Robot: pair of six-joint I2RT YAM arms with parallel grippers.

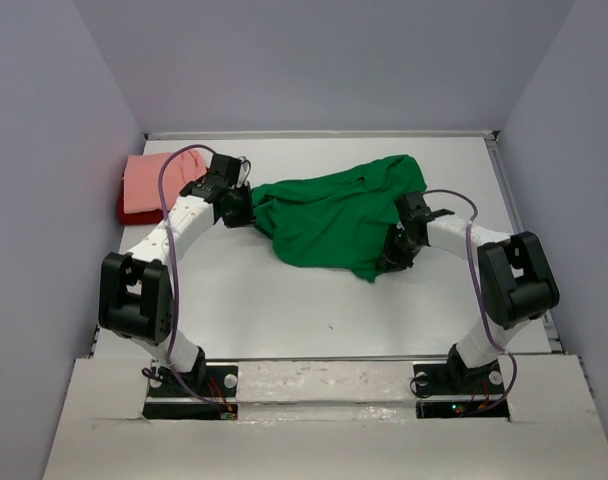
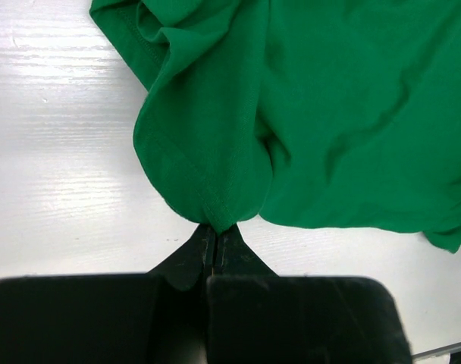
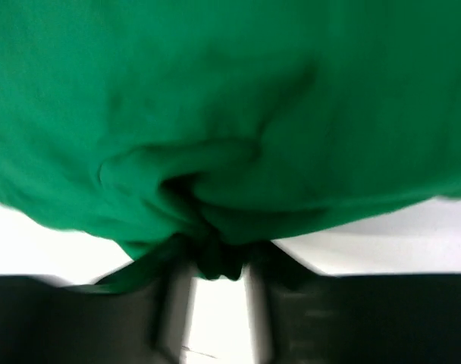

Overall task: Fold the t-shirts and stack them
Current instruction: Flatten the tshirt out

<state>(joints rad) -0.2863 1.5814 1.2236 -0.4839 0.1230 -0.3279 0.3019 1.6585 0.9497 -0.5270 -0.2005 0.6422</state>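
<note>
Shows the salmon pink t-shirt (image 1: 149,178) folded upon the dark red t-shirt (image 1: 127,212) at the far left of the desk (image 1: 284,310), the green t-shirt (image 1: 329,215) rumpled mid-desk and yet to fold, its hem pinched in the pressed-together left claw (image 2: 215,235), cloth bunched at the right claw (image 3: 215,265), grip impossible to tell.

We find no words, numbers or signs that we can read in any view. The green shirt (image 2: 329,114) is plain cloth, with no print or tag that we can make out.
</note>
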